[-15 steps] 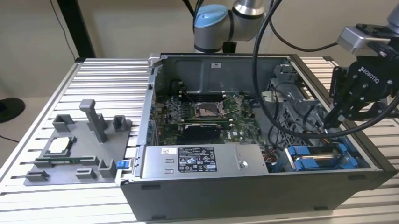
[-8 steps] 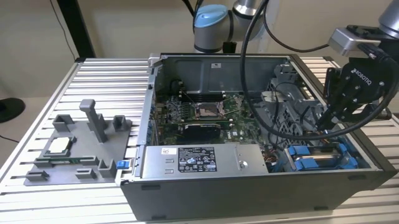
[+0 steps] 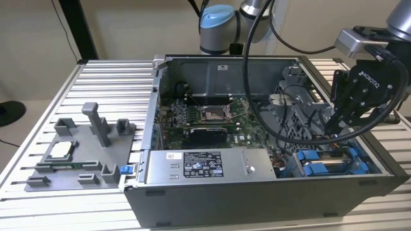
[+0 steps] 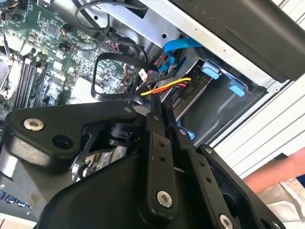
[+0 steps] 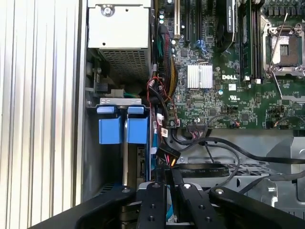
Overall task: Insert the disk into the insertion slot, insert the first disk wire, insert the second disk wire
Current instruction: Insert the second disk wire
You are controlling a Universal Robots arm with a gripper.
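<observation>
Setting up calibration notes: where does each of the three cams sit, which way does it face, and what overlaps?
Exterior view: off the arm, looking down at an angle on the open computer case on the slatted table; arm and gripper at the exterior view's right.
First wrist view: on the arm, looking past the fingers at the motherboard and blue carrier tabs.
Second wrist view: on the arm, looking along the gripper body into the drive bay.
Shared: all show the blue tabs and the motherboard.

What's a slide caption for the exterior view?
Arm's hand lowered into the open computer case at the exterior view's right, just above the blue disk carriers in the drive bay, beside the grey power-supply box.
</observation>
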